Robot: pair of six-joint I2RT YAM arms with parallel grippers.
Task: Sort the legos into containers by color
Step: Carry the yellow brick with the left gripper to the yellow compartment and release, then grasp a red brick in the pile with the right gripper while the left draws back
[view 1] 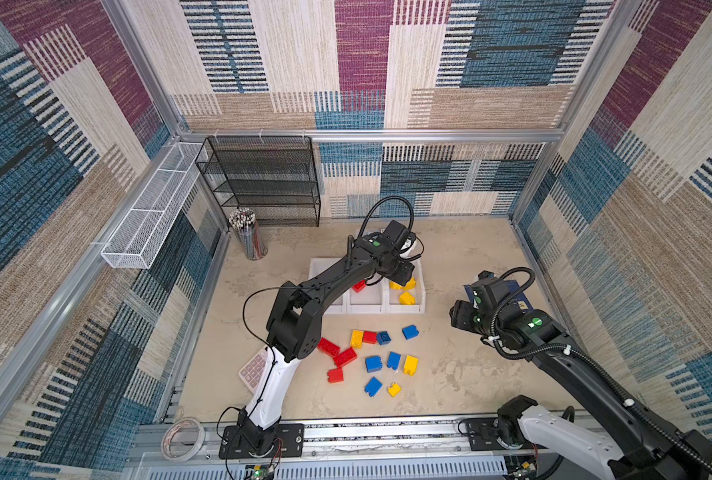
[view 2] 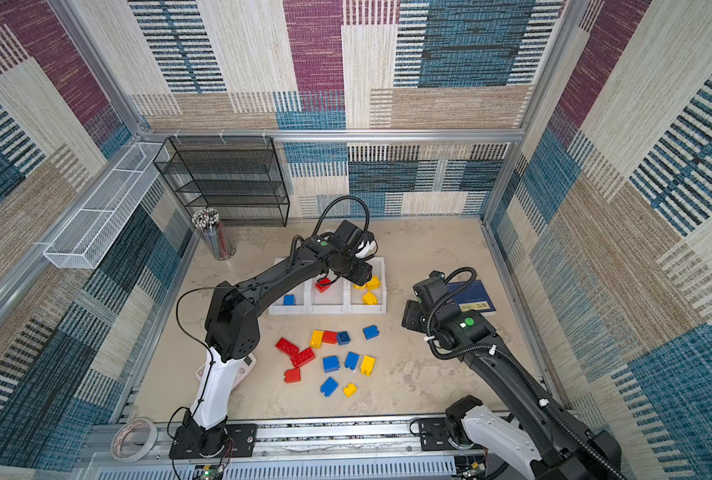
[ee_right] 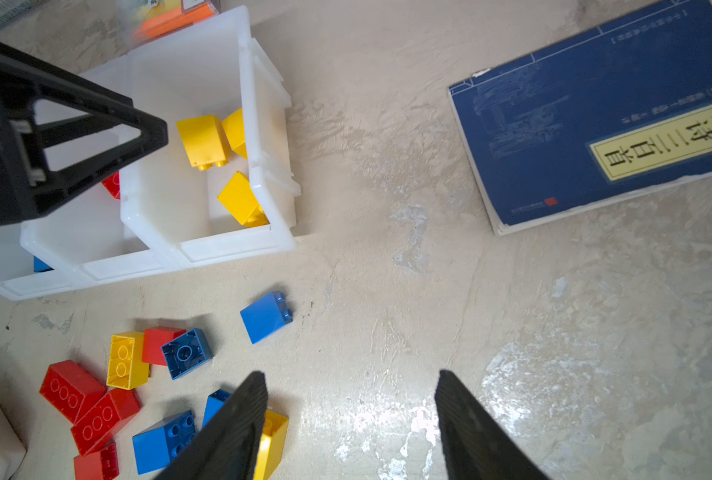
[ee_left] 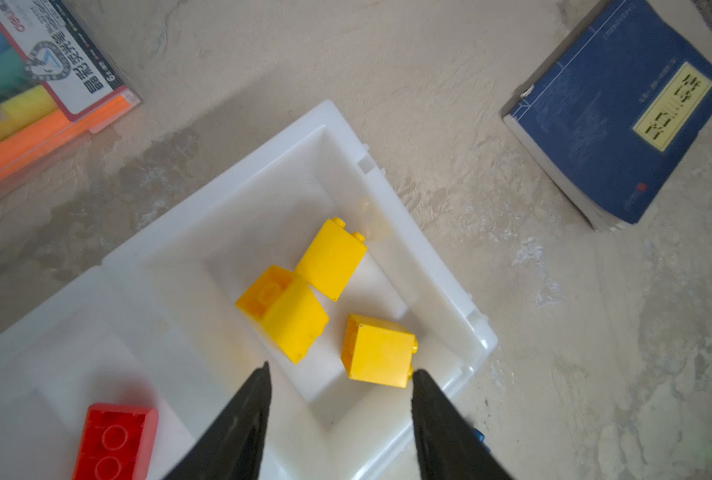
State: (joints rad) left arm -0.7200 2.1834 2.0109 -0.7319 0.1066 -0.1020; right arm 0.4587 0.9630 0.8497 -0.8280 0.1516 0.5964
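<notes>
My L hand [ee_left: 341, 368] hangs over the end bin of the three white bins [view 2: 329, 309]. Its fingers are spread w/ nothing btwn them. Below it, just past the fingertips, are 3 yellow legos [ee_left: 291, 316], tumbled on their sides. Two are touching; the third shows right by one fingertip in the wrist view. Next bin over, to that hand's left, holds one red lego [ee_left: 113, 440]. The far bin holds a blue lego [view 2: 289, 300].

My R hand [ee_right: 351, 373] is apart from the bins, above bare bench [ee_right: 387, 291], also spread and empty. To its left, approx a dozen loose legos [view 2: 329, 363] (red, blue, yellow mixed) lie on the bench in front of the bins. A blue book [ee_right: 595, 124] lies flat just beyond the R hand. The highlighter pack [ee_left: 34, 104] lies beyond the L hand, behind the bins.
</notes>
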